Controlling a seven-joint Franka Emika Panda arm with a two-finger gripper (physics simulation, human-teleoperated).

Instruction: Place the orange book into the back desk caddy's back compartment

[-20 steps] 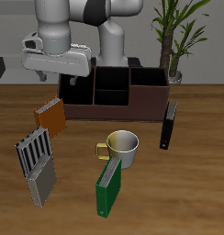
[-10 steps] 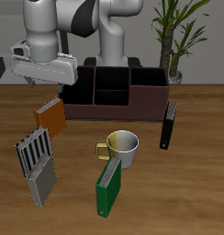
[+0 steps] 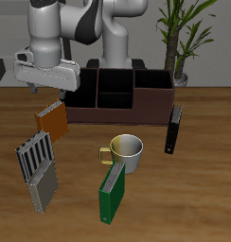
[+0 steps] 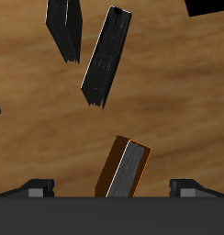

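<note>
The small, thin orange-brown hardcover book (image 3: 51, 118) stands on edge on the wooden table (image 3: 198, 180), just beside the end wall of the long, low dark brown wooden desk caddy (image 3: 117, 99) and outside all of its open-topped cells. The white robot arm's two-finger gripper (image 3: 48, 93) hangs directly above the book, apart from it; from the wrist camera the book (image 4: 124, 169) shows its pale page edges between the 2 dark fingertips (image 4: 37, 185), which stand wide apart with nothing between them — the pincer is spread and empty. Nearer the table's front edge are a grey slatted rack (image 3: 37, 166), a white mug (image 3: 128, 151) and a green book (image 3: 112, 195) standing on edge just in front of the mug. A thin black book (image 3: 172, 129) stands at the caddy's other end, and a potted plant (image 3: 178, 38) rises behind it.
</note>
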